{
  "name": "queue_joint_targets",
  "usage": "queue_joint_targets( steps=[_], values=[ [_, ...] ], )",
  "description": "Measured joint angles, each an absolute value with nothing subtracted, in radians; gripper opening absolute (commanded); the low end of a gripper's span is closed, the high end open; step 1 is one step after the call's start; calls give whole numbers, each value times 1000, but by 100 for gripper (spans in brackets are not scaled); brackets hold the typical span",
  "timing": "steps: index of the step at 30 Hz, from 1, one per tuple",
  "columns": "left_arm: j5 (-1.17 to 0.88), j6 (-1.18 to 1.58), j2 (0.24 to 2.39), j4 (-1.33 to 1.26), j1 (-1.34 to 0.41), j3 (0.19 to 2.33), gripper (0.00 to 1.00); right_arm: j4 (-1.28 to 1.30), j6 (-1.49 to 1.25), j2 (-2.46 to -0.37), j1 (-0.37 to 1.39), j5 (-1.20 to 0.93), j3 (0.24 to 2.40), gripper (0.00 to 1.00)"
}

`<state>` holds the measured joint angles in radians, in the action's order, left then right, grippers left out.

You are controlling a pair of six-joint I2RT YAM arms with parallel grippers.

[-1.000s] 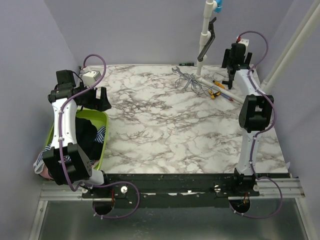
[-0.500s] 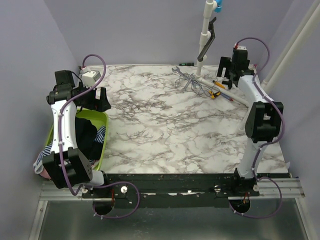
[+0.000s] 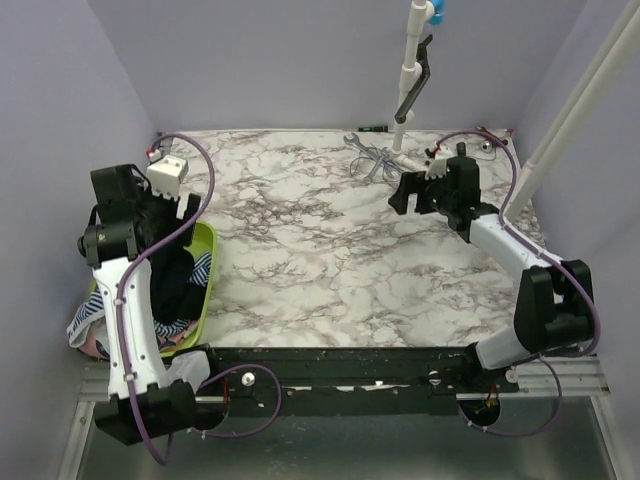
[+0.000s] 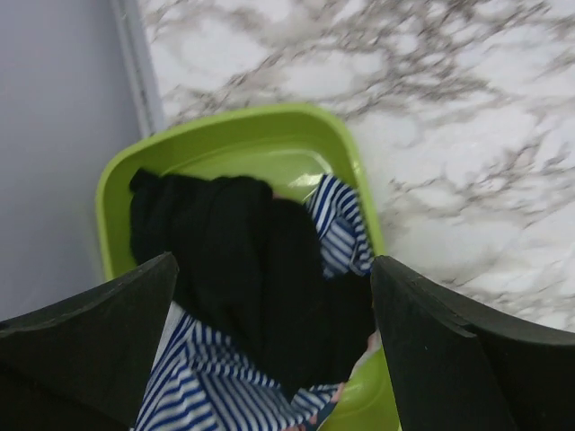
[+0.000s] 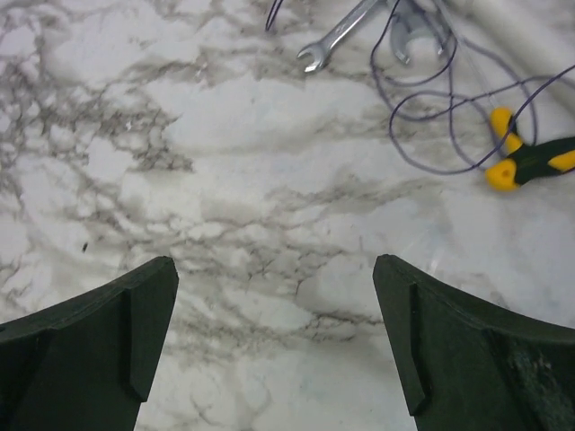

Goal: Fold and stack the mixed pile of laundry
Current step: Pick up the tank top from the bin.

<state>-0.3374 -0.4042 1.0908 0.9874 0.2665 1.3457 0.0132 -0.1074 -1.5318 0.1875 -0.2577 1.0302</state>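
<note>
We are finding the mixed laundry pile [image 3: 178,285] sitting bunched in the lime green basin [image 4: 234,135] at the left edge of the marble table [image 3: 320,250]. The black garment [image 4: 243,260] is lying on top. The navy-and-white striped garment [image 4: 340,220] is showing beside and under it, reaching toward the basin's near rim. We are catching only a sliver of pink cloth [image 4: 370,341] at the near rim, too small to read any print.

The left gripper [image 4: 274,269] is hovering above the basin, jaws spread wide and gripping nothing.

The right gripper [image 5: 274,269] is hanging over bare marble toward the far right of the table, jaws also wide apart and empty. Beyond it we are noting a wrench [image 5: 337,36], a loop of purple cable [image 5: 431,135] and a yellow-and-green tool [image 5: 530,157].
</note>
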Motion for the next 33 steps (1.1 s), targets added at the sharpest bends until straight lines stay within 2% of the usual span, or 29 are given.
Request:
queue_joint_targets(
  steps=[3,7,12,15,16,17,18,19,21,27,33],
  values=[
    [-199,-467,995,1021,276,1280,97,-17,-112,-1459,183,-329,910,100],
    [-86,-562,933,1080,416,1236,95,-56,-113,-1361,183,-361,808,100],
    [-28,-661,967,1079,661,1204,88,-109,-113,-1320,184,-371,800,100],
    [-17,-702,980,1087,746,1152,85,-121,-113,-1317,184,-371,799,100],
    [-14,-717,987,1086,772,1141,82,-126,-112,-1317,184,-371,797,100],
    [-12,-728,996,1085,796,1135,76,-131,-112,-1317,184,-371,795,100],
    [-9,-737,1006,1084,813,1134,64,-135,-112,-1317,184,-371,794,100],
    [-9,-745,1016,1080,828,1133,45,-134,-112,-1317,184,-371,793,100],
    [-9,-756,1032,1076,844,1129,0,-134,-111,-1317,184,-368,793,100],
    [-33,-778,1027,1080,849,1124,0,-134,-108,-1317,184,-360,793,100],
    [-169,-730,1002,1183,790,1387,0,-135,-113,-1317,184,-374,793,100]
  ],
)
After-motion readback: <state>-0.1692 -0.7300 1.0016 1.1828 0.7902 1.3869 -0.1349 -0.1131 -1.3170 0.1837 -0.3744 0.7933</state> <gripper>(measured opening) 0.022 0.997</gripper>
